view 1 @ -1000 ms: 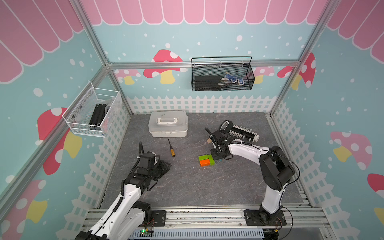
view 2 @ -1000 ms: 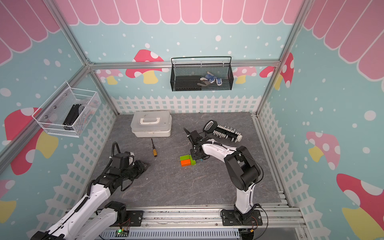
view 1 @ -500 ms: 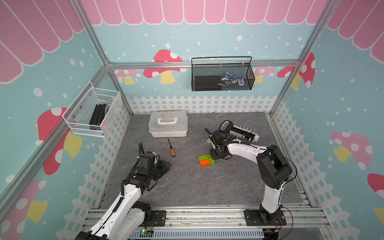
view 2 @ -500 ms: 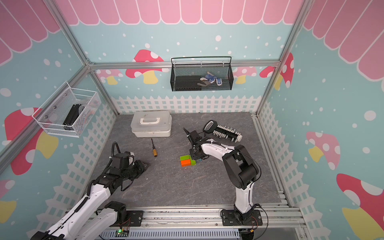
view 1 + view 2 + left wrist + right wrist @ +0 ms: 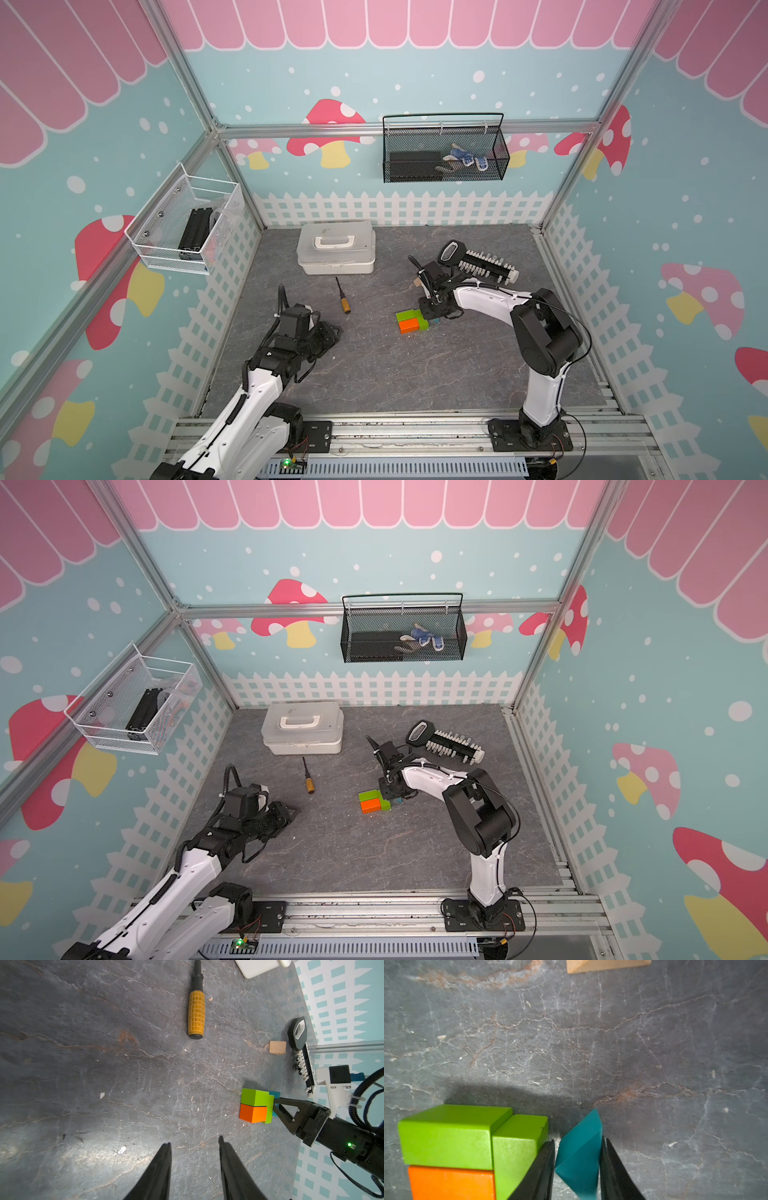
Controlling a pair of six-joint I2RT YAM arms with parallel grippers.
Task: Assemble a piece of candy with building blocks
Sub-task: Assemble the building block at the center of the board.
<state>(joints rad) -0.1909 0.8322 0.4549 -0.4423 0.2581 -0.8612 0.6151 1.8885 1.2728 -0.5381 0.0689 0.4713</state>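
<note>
Two lime-green cuboids (image 5: 446, 1136) and an orange cuboid (image 5: 450, 1183) lie packed together as a block in both top views (image 5: 411, 322) (image 5: 374, 801). The teal triangular prism (image 5: 579, 1159) sits just beside one green cuboid, between the fingers of my right gripper (image 5: 578, 1139). Those jaws stand slightly apart from it, with thin gaps on both sides. The tan triangular prism (image 5: 277, 1047) lies alone farther back (image 5: 415, 283). My left gripper (image 5: 194, 1139) is open and empty over bare floor, well to the left of the blocks (image 5: 334, 330).
A yellow-handled screwdriver (image 5: 344, 297) lies between the two arms. A white toolbox (image 5: 336, 247) stands at the back. A black bit holder (image 5: 482, 262) lies behind the right arm. Wire baskets hang on the back wall (image 5: 444, 149) and left wall (image 5: 187, 224).
My right gripper's jaws have widened a little around the teal prism. That arm and the blocks have shifted slightly left; my left arm stays where it was.
</note>
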